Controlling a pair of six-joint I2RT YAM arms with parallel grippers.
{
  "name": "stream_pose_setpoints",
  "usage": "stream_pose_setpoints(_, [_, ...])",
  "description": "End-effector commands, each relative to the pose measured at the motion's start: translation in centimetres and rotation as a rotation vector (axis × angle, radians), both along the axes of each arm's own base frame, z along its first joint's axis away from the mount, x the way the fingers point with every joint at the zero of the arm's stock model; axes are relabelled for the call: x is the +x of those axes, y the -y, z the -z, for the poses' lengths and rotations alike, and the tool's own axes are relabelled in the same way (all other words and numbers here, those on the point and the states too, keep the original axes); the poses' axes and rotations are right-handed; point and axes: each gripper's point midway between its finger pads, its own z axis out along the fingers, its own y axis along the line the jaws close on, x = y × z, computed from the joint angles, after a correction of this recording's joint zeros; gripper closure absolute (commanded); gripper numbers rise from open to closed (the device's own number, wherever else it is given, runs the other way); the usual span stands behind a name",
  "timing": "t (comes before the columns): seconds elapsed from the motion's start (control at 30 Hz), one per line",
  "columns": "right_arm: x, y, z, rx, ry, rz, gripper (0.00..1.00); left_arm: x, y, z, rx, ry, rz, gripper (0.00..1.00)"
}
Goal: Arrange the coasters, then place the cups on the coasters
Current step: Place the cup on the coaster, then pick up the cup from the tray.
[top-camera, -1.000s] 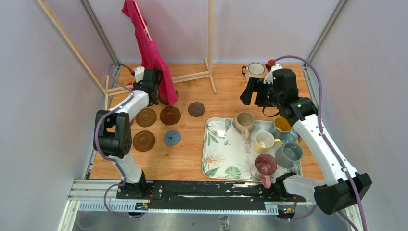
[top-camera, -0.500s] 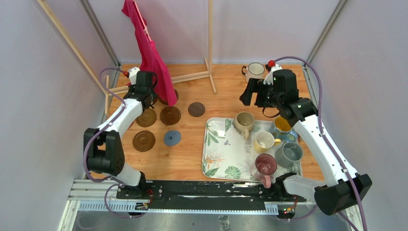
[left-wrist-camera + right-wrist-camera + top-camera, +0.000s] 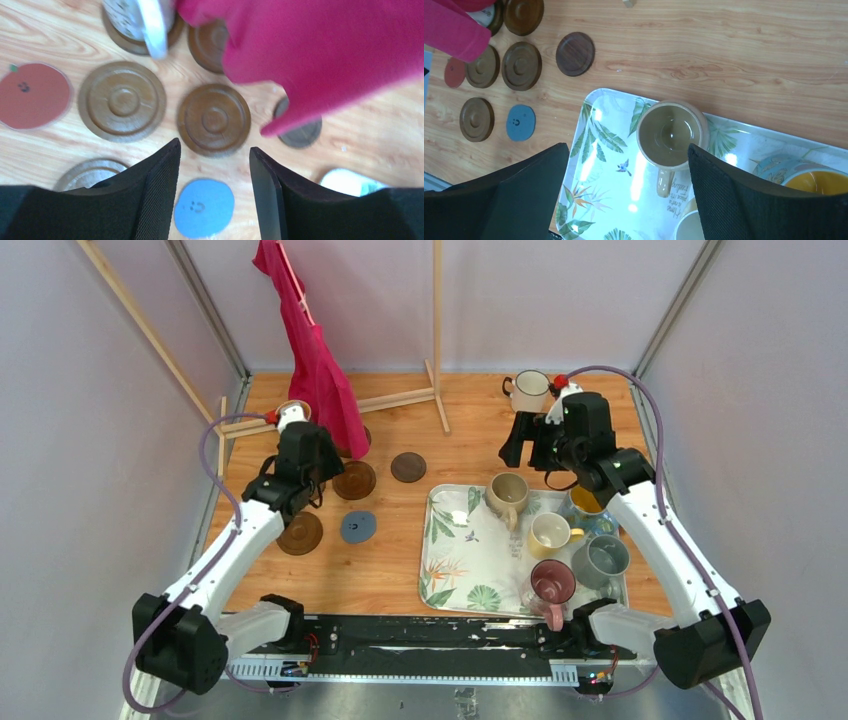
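Pale grey walls (image 3: 100, 440) enclose a wooden table (image 3: 470, 430); a red cloth (image 3: 318, 360) hangs on a wooden frame (image 3: 437, 310).

Coasters (image 3: 122, 100): ridged brown discs, flat, in a loose cluster, none overlapping. Red coaster (image 3: 34, 95) at one end, blue coaster (image 3: 204, 208) nearest. One brown disc carries what looks like a pale cup (image 3: 132, 17), blurred. Other cups (image 3: 549, 533) stand upright, crowded on the tray (image 3: 450, 560). White cup (image 3: 530, 388) stands apart behind.

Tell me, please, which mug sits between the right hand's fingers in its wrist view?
The beige mug on the tray: the open right hand frames it; the orange mug lies beyond one finger.
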Motion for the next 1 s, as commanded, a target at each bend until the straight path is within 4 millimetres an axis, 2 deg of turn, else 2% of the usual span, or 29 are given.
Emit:
stream_pose_setpoints(0.0, [-0.8,0.6,1.9,-0.044,-0.038,0.025,0.07,-3.1,3.4,1.9,-0.026,-0.064,0.130,0.41])
stream_pose_setpoints(0.17, [-1.9,1.2,3.8,-0.102,-0.081,0.053,0.07,-6.1,8.0,2.8,-0.029,-0.080,0.295,0.40])
stream_pose_setpoints(0.33, [-3.1,2.9,5.6,-0.182,-0.126,0.123,0.07,-8.8,12.6,3.8,-0.059,-0.097,0.468,0.38])
stream_pose_setpoints(0.43, [-3.7,3.3,6.2,-0.183,-0.140,0.144,0.07,-9.8,15.3,4.0,-0.075,-0.099,0.566,0.38])
stream_pose_setpoints(0.63, [-4.0,3.5,7.1,-0.200,-0.167,0.156,0.08,-11.0,21.5,3.2,-0.084,-0.089,0.720,0.38])
stream_pose_setpoints(0.77, [-4.4,4.9,5.7,-0.240,-0.152,0.216,0.09,-12.2,26.3,2.8,-0.082,-0.089,0.795,0.38])
stream_pose_setpoints(0.97, [-5.1,7.0,1.7,-0.216,-0.024,0.301,0.09,-12.7,31.8,3.1,-0.093,-0.110,0.820,0.37])
